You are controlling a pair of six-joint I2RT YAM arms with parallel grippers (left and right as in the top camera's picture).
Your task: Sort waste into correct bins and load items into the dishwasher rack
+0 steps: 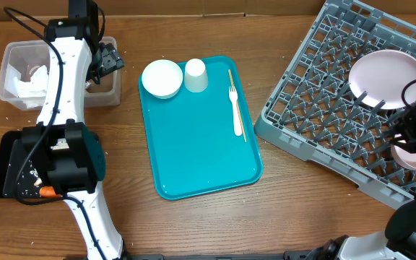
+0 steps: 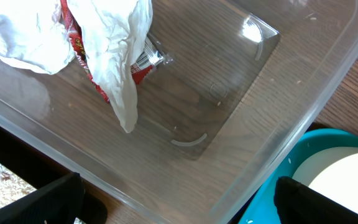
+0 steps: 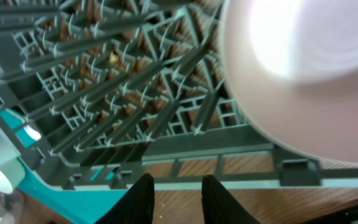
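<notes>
My left jaws hung wide apart and held nothing, above the clear plastic tub at the far left of the table. In that tub lay the crumpled white napkins with the red foil wrapper wedged between them, all bunched toward one end while the rest of the tub's floor was bare. Just beside the tub, on the near side, sat the black tray, holding pale crumbs and the orange carrot at its near corner (my own left arm hid much of both bins from overhead). On the teal serving tray in the middle, a white bowl and the small white cup stood side by side at the far end; whether they touched I could not tell. The white fork lay along the tray's right edge, beside a thin wooden stick. The grey dishwasher rack sat askew at the right, with the pinkish-white plate resting on its pegs. My right jaws were over the rack's right side, a little apart with only the rack's edge and table showing between them, close by the second bowl, which lay in the rack near that edge.
</notes>
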